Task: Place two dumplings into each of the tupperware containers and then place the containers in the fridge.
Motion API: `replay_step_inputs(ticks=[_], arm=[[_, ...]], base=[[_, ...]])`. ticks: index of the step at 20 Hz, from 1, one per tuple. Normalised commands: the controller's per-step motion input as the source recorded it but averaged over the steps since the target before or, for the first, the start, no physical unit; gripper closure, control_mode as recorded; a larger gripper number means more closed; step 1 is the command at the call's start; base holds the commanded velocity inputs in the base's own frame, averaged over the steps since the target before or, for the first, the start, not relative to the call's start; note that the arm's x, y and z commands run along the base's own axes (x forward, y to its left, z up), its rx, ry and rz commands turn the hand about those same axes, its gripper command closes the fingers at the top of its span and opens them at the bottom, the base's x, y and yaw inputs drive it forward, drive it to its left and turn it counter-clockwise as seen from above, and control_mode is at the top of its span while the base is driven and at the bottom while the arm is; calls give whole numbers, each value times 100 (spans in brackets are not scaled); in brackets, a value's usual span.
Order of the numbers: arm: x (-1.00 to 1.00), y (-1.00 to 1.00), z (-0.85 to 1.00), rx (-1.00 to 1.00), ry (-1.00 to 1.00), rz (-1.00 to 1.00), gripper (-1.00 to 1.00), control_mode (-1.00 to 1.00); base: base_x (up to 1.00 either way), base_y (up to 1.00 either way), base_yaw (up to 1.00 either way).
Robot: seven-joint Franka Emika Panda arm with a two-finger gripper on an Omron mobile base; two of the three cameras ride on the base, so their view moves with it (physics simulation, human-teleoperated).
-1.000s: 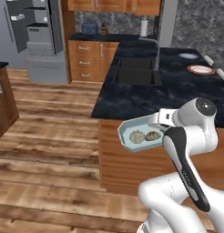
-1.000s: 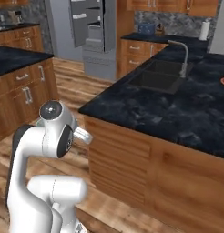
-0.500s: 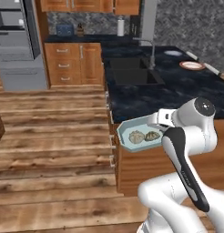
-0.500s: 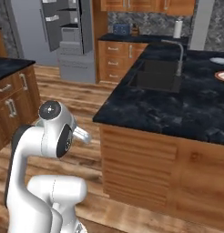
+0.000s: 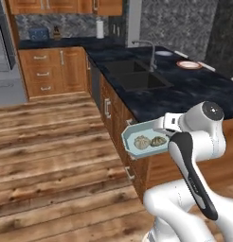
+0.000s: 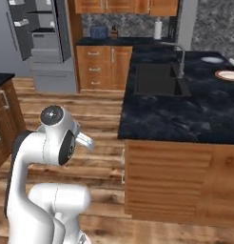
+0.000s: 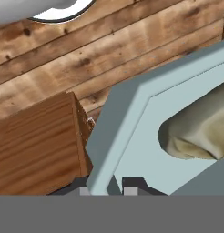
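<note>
Clearly we hold the tupperware container [image 5: 146, 141] by its rim, gripper [image 7: 117, 182] pinched narrow on it, out over the floor near the counter [image 5: 184, 94]. Light and stiff, its two dumplings [image 5: 149, 141] could slide; keep level toward the far-left fridge [image 6: 40, 43].

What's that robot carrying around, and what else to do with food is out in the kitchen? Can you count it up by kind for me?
Dumplings, in the carried container: 2
Tupperware containers, held out in the pincer: 1
Red-rimmed plates, on the dark counter: 1
Paper towel rolls, by the back wall: 1
Total: 5
</note>
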Motion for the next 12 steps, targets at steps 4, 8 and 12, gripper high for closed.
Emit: replay_step_inputs(ticks=[4,8,12], arm=[[0,0,0,0,0,0,100,100],[0,0,0,0,0,0,100,100],[0,0,0,0,0,0,100,100]], base=[[59,100,-41],[65,100,-38],[77,100,-33]])
